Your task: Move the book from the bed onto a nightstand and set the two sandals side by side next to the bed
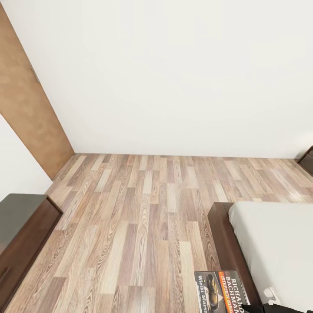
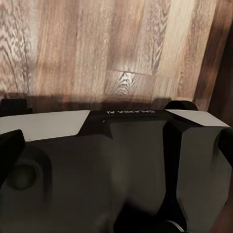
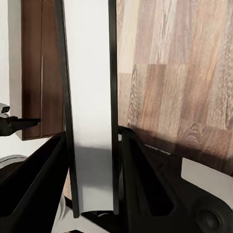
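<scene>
The book (image 1: 221, 291), dark grey with an orange band and "RICHARD BACHMAN" in white, hangs over the floor beside the bed's dark frame (image 1: 226, 234). In the right wrist view it stands edge-on, its white pages (image 3: 90, 97) clamped between two black fingers (image 3: 145, 174). My right gripper (image 3: 92, 145) is shut on it, and a black part of that arm (image 1: 278, 309) shows at the head view's lower edge. My left gripper (image 2: 116, 145) hangs over my dark base with its fingers (image 2: 9, 145) wide apart and nothing between them. The sandals are out of view.
A low dark brown cabinet with a glossy top (image 1: 21, 226) stands at the left; I cannot tell whether it is a nightstand. Another dark cabinet corner (image 1: 307, 159) meets the far white wall. A brown door (image 1: 26, 104) is at left. Wood-plank floor (image 1: 143, 217) stretches between them.
</scene>
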Motion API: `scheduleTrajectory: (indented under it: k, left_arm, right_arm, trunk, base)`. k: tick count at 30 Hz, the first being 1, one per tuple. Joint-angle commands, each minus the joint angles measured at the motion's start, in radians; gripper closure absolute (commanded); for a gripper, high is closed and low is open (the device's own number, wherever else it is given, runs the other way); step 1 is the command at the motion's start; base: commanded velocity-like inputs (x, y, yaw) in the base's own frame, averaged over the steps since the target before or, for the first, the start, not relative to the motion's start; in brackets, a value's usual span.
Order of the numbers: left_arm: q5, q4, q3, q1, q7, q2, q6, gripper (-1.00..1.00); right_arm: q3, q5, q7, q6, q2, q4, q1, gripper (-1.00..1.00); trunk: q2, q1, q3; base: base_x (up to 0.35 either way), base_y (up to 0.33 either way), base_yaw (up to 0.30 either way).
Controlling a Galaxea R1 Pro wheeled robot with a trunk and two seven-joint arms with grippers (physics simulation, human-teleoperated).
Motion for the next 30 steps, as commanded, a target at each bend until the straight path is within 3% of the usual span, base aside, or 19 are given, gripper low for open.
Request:
scheduleTrajectory:
  k: [1,30]
  left_arm:
    - [0.005,0.001,-0.001,-0.001,-0.004,0.000,-0.003,-1.00]
    - [0.005,0.002,-0.001,-0.001,-0.004,0.000,-0.003,-1.00]
  right_arm:
    - [0.001,-0.005,0.003,0.010,0.000,0.000,0.000,1.00]
    - [0.001,-0.005,0.002,0.010,0.000,0.000,0.000,1.00]
  trunk:
    - [-0.001,0.000,0.001]
    - [-0.001,0.000,0.048]
  base:
    - [0.000,0.000,0.000]
    - [0.000,0.000,0.000]
